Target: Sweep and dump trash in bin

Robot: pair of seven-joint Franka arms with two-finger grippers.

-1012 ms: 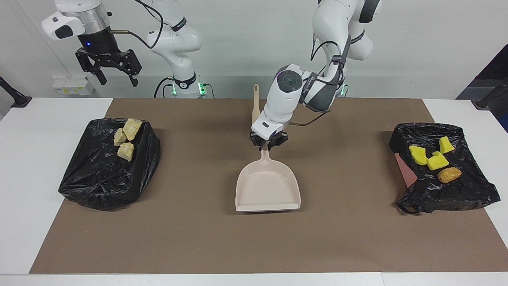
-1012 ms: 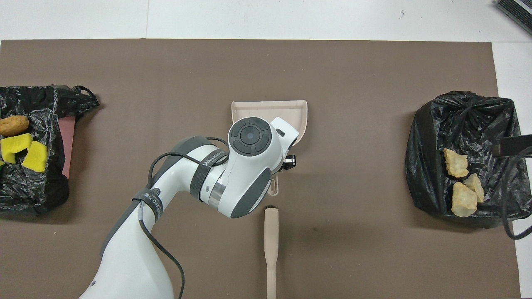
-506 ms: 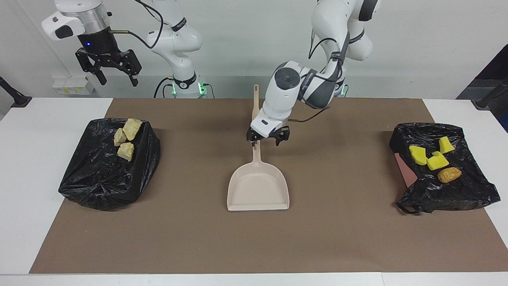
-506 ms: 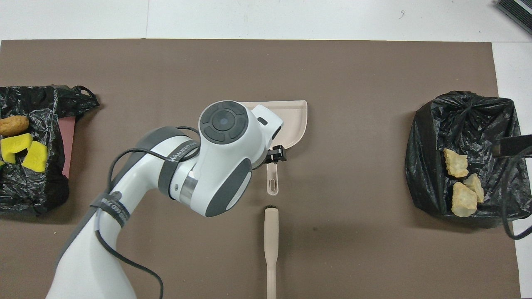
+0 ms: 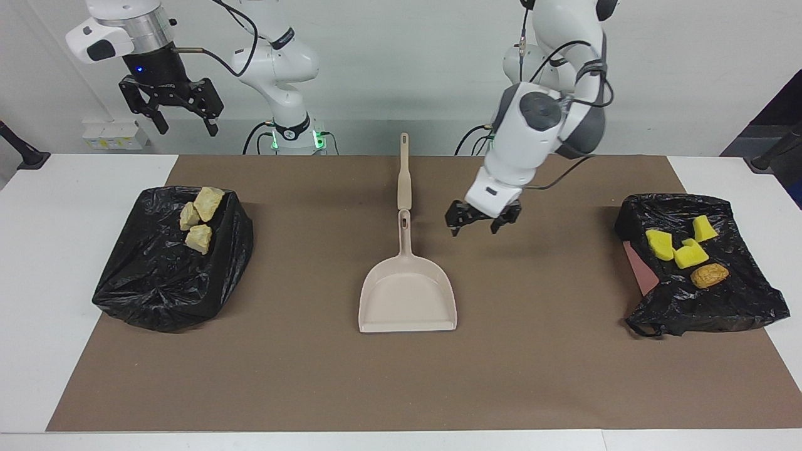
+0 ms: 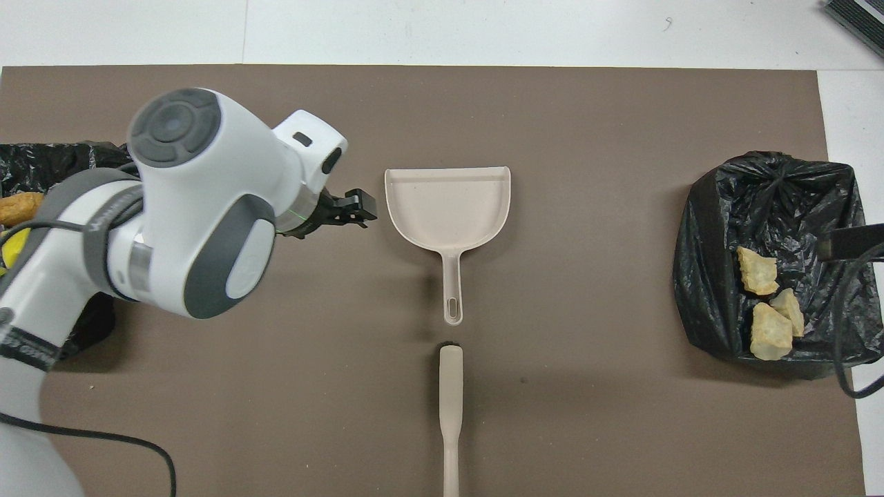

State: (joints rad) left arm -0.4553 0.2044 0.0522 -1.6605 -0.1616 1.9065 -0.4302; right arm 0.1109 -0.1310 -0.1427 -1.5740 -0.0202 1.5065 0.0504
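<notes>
On the black bag (image 5: pixel 169 257) at the right arm's end of the worktop lie 3 golden-tan pastries (image 5: pixel 200 219), and on the second black bag (image 5: pixel 702 263) at the left arm's end lie 3 yellow sponge pieces (image 5: pixel 680 245) with 1 brown bread roll (image 5: pixel 709 275); all the trash rests on the bags, none on the brown mat (image 5: pixel 564 376). At the middle of the worktop the beige dustpan (image 5: pixel 407 297) lies flat with its mouth toward the edge away from the robots, and the beige brush (image 5: pixel 404 172) lies in line with its handle, nearer the robots' edge, the brush's head almost touching the dustpan's handle end.

The left gripper (image 5: pixel 481 221) hangs over bare mat beside the dustpan's handle, toward the left arm's end, fingers spread and holding nothing. The right gripper (image 5: pixel 170 106) waits high above the corner by the right arm's base, fingers wide apart, also empty.

The likely risks: a low pass of the left arm could nudge the dustpan or brush out of line, since both lie loose. The sponges and roll sit near the bag's crumpled edge, so a snag on the loose plastic could tip them onto the mat. The pastries perch high on their bag and may roll off if it is jolted.
</notes>
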